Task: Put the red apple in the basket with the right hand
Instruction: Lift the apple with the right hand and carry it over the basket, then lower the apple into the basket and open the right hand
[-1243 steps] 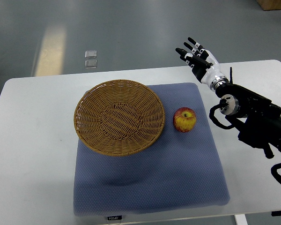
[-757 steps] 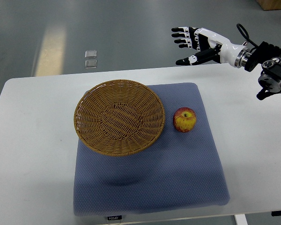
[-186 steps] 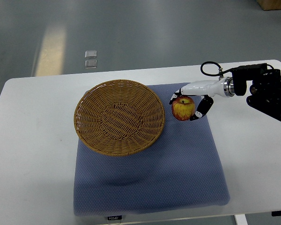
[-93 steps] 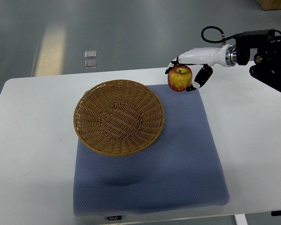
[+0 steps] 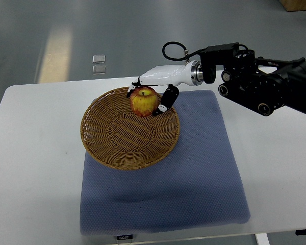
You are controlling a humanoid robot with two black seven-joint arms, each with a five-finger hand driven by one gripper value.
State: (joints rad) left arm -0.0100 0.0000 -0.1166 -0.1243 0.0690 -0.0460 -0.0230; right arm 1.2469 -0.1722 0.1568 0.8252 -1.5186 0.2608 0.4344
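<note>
The red and yellow apple [image 5: 144, 101] hangs above the far part of the wicker basket [image 5: 107, 148], held in my right hand [image 5: 148, 100]. The white hand reaches in from the right, its fingers curled over the top and sides of the apple. The round basket sits on the left part of a blue mat [image 5: 194, 173]. No left arm shows in the top view.
The blue mat lies on a white table [image 5: 35, 168]. My black right forearm [image 5: 260, 87] spans the far right of the table. Grey floor lies beyond the far edge, with two small clear squares [image 5: 98, 64] on it.
My right hand has carried the apple leftward from beyond the mat's far edge to over the basket. Before that it closed on the apple on the mat and lifted it.
</note>
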